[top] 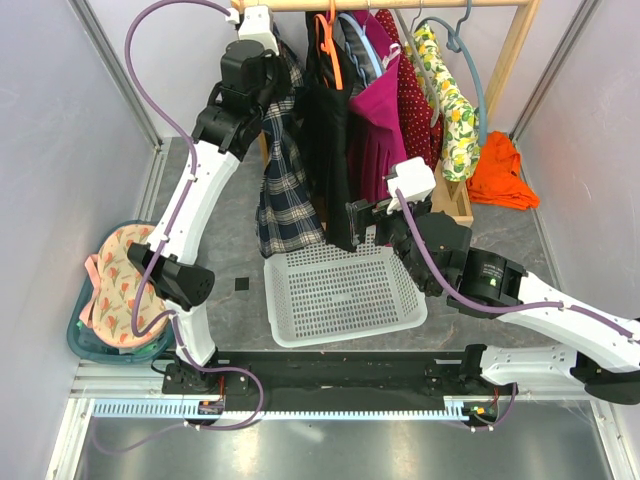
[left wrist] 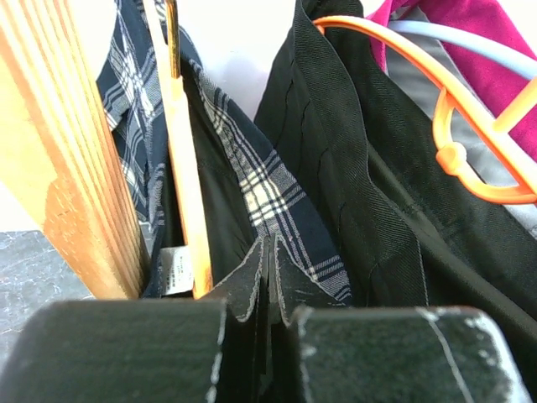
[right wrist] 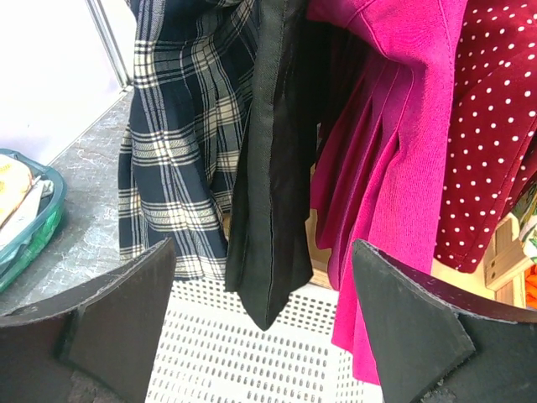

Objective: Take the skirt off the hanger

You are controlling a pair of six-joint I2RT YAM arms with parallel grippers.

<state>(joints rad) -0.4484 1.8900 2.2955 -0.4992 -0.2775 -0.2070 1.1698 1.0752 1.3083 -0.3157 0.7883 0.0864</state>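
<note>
A navy plaid skirt (top: 285, 190) hangs on a wooden hanger (left wrist: 185, 185) at the left end of the rack. Beside it hang a black skirt (top: 330, 150) on an orange plastic hanger (left wrist: 470, 143) and a magenta pleated skirt (top: 375, 130). My left gripper (top: 275, 85) is high up by the plaid skirt's waistband (left wrist: 268, 185). Its fingers (left wrist: 270, 248) are pressed together; whether they pinch fabric is unclear. My right gripper (top: 365, 215) is open and empty. It faces the black skirt's lower hem (right wrist: 273, 168), which hangs between its fingers (right wrist: 264, 252) without touching them.
A white perforated basket (top: 340, 290) sits under the skirts. A teal bin (top: 100, 340) holding a floral garment is at left. A polka-dot garment (right wrist: 491, 126), a lemon-print garment (top: 455, 110) and orange cloth (top: 505, 170) are at right. A wooden rack post (left wrist: 67, 151) stands close beside the left gripper.
</note>
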